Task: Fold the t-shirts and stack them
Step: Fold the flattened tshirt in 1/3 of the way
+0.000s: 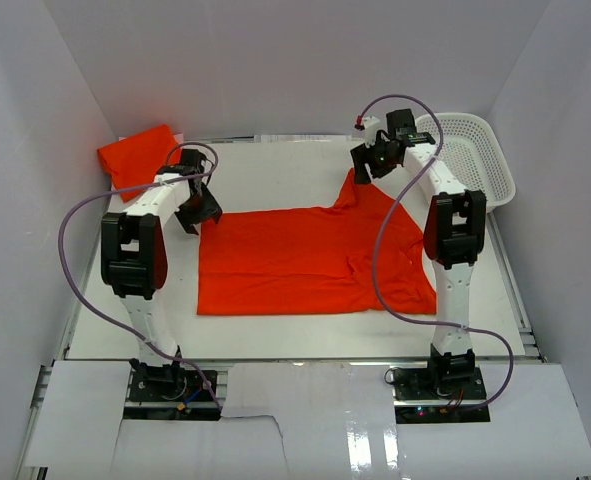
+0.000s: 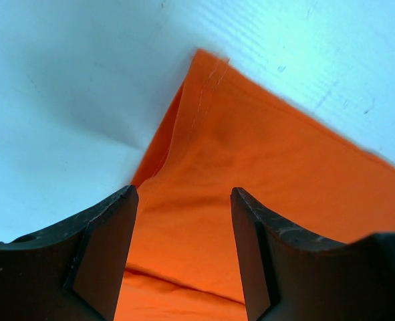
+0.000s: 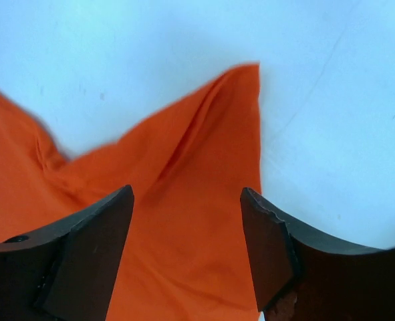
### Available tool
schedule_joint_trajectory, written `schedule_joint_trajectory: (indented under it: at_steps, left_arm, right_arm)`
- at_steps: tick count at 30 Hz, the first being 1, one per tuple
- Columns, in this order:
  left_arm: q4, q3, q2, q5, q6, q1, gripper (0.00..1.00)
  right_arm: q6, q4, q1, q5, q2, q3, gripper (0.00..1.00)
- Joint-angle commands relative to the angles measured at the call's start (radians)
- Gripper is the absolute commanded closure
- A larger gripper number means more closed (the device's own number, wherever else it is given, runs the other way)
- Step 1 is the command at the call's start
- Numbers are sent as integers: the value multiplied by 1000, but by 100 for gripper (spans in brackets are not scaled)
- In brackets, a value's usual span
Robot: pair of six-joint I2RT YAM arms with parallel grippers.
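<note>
One orange-red t-shirt (image 1: 305, 262) lies spread flat across the middle of the white table (image 1: 275, 170). A second t-shirt (image 1: 138, 157), folded into a small pile, sits at the back left corner. My left gripper (image 1: 197, 214) hovers open over the spread shirt's back left corner. In the left wrist view that corner (image 2: 250, 154) shows between and beyond the open gripper (image 2: 184, 194). My right gripper (image 1: 367, 166) is open above the raised sleeve tip at the shirt's back right. The sleeve fabric (image 3: 184, 154) lies under the right gripper (image 3: 187, 192), not pinched.
A white plastic mesh basket (image 1: 477, 150) stands at the back right, just behind the right arm. White walls close in the table on the left, back and right. Purple cables loop off both arms.
</note>
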Motion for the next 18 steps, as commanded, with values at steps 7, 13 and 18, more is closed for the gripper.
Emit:
schedule_joint_trajectory:
  at_steps: [7, 13, 18]
  left_arm:
    - [70, 107, 10, -38, 38, 61, 31]
    - [78, 134, 38, -35, 52, 84, 31]
    - [108, 120, 44, -28, 69, 90, 31]
  right_arm:
    - [166, 474, 7, -89, 116, 4, 21]
    - [258, 614, 10, -91, 182, 2, 20]
    - [286, 674, 21, -48, 211, 18, 23]
